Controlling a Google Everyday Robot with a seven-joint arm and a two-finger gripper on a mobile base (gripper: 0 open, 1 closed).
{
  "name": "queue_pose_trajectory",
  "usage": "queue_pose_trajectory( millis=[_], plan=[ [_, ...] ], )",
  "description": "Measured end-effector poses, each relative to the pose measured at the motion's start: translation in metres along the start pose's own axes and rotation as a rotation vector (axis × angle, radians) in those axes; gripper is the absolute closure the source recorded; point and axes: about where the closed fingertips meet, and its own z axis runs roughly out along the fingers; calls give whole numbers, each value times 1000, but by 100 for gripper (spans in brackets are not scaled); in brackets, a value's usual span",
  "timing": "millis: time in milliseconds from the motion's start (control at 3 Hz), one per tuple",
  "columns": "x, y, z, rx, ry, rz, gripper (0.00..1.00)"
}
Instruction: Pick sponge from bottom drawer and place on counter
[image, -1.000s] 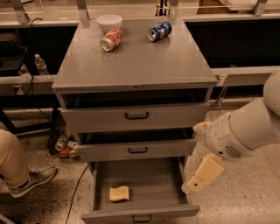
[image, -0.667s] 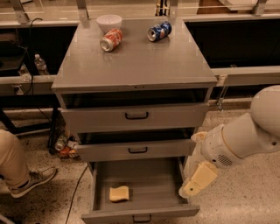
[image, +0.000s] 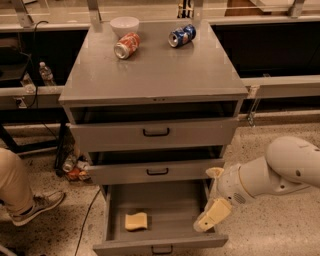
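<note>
The bottom drawer (image: 165, 242) of the grey cabinet is pulled out. The pale yellow-tan sponge (image: 136, 221) lies flat on its floor, toward the front left. My cream gripper (image: 212, 215) hangs over the right side of the open drawer, to the right of the sponge and apart from it. It holds nothing that I can see. The counter (image: 155, 70) is the flat grey top of the cabinet, above the drawers.
On the counter's far part stand a white bowl (image: 124, 25), a red can (image: 127, 45) on its side and a blue can (image: 181, 35) on its side. The two upper drawers are slightly ajar. A person's leg and shoe (image: 35, 206) are at the left, on the floor.
My arm and gripper have moved down and a little left, further over the right side of the open bottom drawer. The sponge has not moved.
</note>
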Motion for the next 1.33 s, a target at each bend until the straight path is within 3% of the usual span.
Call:
queue_pose_trajectory(
  millis=[333,667,1000,1333],
  plan=[
    [8,-14,44,-57,-104,-32,0],
    [19,-16,69,-104,-138,-32,0],
    [19,-15,69,-104,-138,-32,0],
    [36,-26,84,-89,-108,-7,0]
  ],
)
